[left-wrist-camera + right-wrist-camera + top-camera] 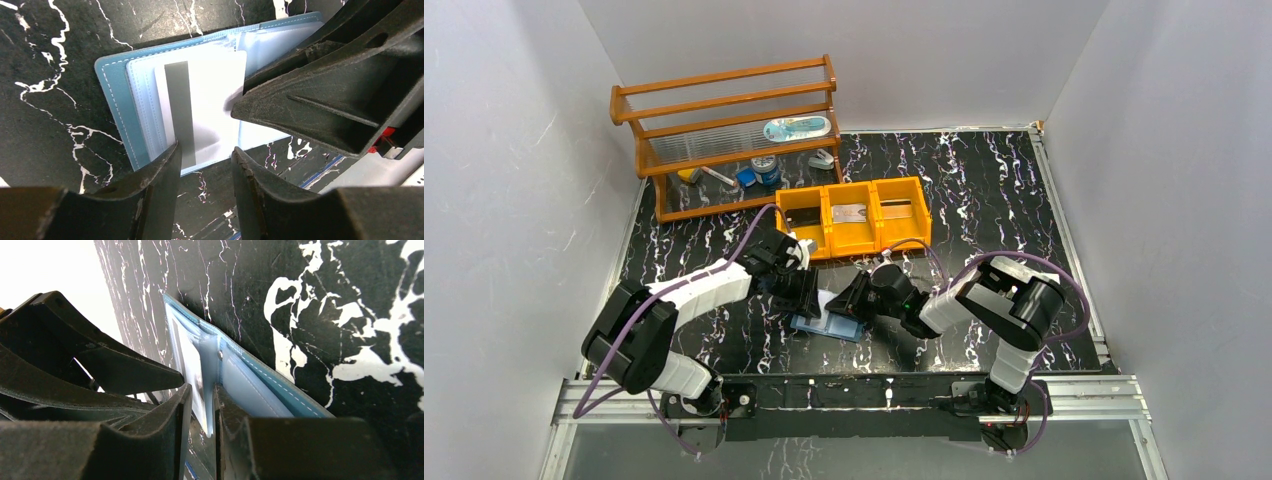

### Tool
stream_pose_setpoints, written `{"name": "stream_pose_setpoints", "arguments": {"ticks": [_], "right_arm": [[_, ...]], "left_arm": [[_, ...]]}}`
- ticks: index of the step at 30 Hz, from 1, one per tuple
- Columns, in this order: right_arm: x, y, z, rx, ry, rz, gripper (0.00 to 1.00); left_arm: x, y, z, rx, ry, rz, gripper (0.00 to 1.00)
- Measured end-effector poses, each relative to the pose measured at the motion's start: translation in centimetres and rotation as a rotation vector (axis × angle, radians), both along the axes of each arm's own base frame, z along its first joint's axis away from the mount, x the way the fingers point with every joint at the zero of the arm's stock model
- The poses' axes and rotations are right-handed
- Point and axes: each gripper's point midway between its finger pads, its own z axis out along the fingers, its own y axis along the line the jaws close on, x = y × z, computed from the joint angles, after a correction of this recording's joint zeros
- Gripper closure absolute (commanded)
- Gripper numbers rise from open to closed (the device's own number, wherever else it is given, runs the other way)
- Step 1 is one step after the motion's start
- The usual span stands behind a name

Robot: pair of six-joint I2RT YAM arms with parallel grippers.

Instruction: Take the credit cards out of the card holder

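Well, the light blue folding card holder (829, 326) lies open near the middle of the black, white-veined table (994, 200), with two grippers crowding over it. The left gripper (205, 150) hovers part-spread at the edge of one white card with a grey stripe (210, 100). The right gripper (202, 390) pinches a clear pocket leaf of the holder. Farther off stand one orange three-compartment tray (904, 240) and one wooden rack (724, 100), between white walls (504, 150).

— Where is the card holder (832, 326) lying?
— Open on the black table (994, 200), in front of the orange tray (902, 238); the left gripper (808, 292) and right gripper (848, 302) are leaning over it
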Motion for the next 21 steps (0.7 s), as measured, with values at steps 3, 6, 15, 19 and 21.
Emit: {"name": "stream_pose_setpoints", "arguments": {"ticks": [3,6,15,19,21], "right_arm": [[0.00,-0.04,0.02,0.003,0.000,-0.001,0.70],[-0.02,-0.06,0.00,0.002,-0.002,0.003,0.81],[-0.49,-0.03,0.00,0.000,-0.008,0.046,0.83],[-0.66,-0.05,-0.07,-0.004,-0.015,0.060,0.77],[-0.71,0.03,0.06,0.001,-0.019,0.067,0.81]], "left_arm": [[-0.04,-0.29,0.00,0.001,-0.005,0.001,0.61],[-0.04,-0.64,0.03,-0.003,-0.012,0.002,0.61],[0.34,-0.38,-0.09,0.017,-0.044,0.039,0.62],[0.59,-0.16,-0.12,0.030,-0.055,0.051,0.63],[0.62,-0.12,-0.13,0.033,-0.055,0.055,0.63]]}}
